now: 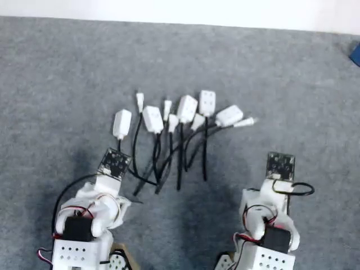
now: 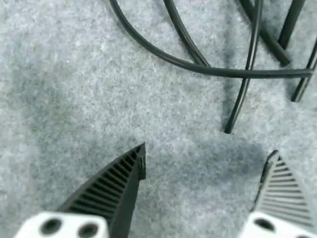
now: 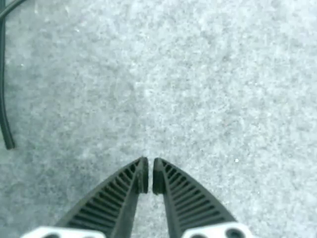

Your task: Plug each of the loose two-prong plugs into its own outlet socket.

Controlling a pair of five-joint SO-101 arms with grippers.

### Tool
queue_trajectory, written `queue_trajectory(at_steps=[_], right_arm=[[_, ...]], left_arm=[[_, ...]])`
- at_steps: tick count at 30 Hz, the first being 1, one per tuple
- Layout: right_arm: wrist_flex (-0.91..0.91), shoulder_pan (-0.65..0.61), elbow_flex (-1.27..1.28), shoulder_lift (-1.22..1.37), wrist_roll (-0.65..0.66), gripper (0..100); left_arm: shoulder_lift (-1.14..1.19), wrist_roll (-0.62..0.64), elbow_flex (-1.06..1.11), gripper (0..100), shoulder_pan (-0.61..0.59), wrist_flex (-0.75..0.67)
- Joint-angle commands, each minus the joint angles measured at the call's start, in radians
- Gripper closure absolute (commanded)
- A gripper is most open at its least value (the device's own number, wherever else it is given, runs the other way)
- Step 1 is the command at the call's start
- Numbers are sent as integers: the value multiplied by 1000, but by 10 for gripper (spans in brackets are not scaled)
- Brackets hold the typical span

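Left pincer (image 2: pixel 206 163): fingers wide apart over the worktop (image 2: pixel 74 89); black cables (image 2: pixel 198 67) just ahead
Right pincer (image 3: pixel 149 173): tips pressed together
Plugs (image 1: pixel 167 107), sockets (image 1: pixel 187 108): bunched ahead of the left pincer; well apart from the right one

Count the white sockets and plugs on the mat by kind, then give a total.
Sockets: 5
Plugs: 5
Total: 10
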Motion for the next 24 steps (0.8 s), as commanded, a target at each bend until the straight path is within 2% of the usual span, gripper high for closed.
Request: queue_trajectory(at_steps=[1, 24], right_arm=[[5, 7, 143, -8, 9, 962], [5, 7, 143, -8, 9, 962]], left_arm=[[-4, 5, 18, 631, 7, 8], [-4, 5, 18, 631, 7, 8]])
